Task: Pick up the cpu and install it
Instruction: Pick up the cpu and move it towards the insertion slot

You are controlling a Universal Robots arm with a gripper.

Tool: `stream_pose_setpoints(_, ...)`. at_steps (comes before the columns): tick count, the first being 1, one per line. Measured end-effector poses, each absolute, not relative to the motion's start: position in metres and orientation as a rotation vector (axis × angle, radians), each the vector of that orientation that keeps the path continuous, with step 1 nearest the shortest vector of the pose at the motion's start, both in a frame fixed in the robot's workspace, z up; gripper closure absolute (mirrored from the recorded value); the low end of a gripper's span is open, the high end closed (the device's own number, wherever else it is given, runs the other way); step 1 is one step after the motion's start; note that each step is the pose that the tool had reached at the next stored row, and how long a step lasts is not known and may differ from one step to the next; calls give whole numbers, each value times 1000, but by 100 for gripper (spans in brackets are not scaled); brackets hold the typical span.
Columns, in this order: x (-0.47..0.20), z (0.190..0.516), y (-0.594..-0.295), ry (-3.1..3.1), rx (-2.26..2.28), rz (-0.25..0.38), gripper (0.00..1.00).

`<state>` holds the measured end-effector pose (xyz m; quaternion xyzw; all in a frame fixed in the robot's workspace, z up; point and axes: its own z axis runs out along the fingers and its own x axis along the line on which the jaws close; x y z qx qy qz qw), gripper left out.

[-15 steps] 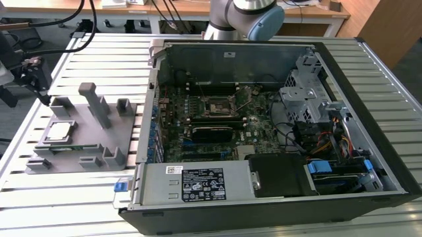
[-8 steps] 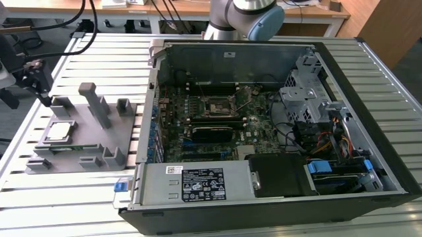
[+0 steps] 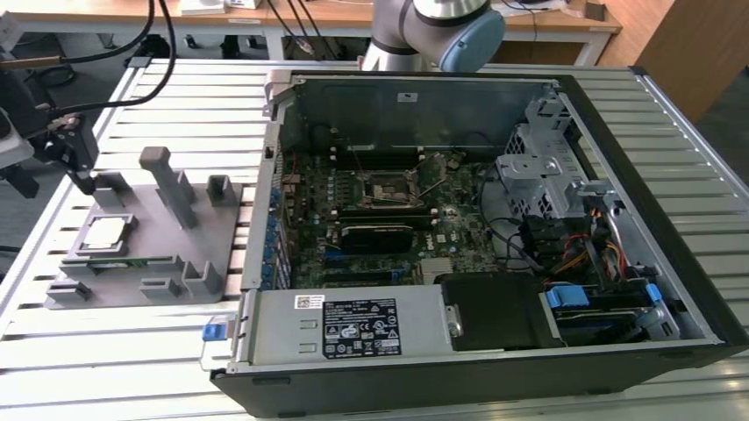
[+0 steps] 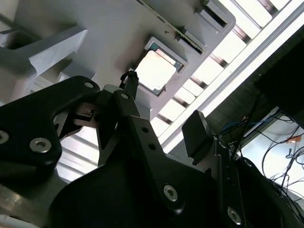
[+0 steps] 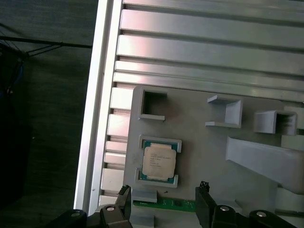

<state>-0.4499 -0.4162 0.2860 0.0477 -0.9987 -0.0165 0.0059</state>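
The cpu (image 3: 104,232) is a small silver-topped square lying flat in its recess on the grey holder plate (image 3: 175,241), at the exterior view's left. My gripper (image 3: 80,171) hangs above the plate's far left corner, a little beyond the cpu and apart from it. In the first wrist view the cpu (image 5: 159,163) lies just ahead of my open gripper (image 5: 164,191), with nothing between the two black fingertips (image 5: 124,192). The second wrist view has the cpu (image 4: 154,70) beyond the gripper (image 4: 164,104). The black socket (image 3: 387,189) sits on the motherboard inside the open computer case (image 3: 655,202).
A green memory stick (image 5: 164,204) lies in a slot of the holder plate next to the cpu. Grey upright posts (image 3: 170,184) rise from the plate. The slatted metal table (image 3: 153,96) ends close to the plate's left, with dark floor (image 5: 47,118) beyond.
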Motion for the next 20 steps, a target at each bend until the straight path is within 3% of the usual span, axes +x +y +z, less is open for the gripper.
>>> stream_pose_setpoints(11, -450, 277, -416, -3126, 149, -46, 36)
stream_pose_setpoints(13, -450, 275, -416, -3126, 149, -46, 35)
stream_pose_setpoints(14, -450, 274, -416, -3126, 150, -46, 28)
stream_pose_setpoints(20, -450, 265, -416, -3126, 148, -46, 28)
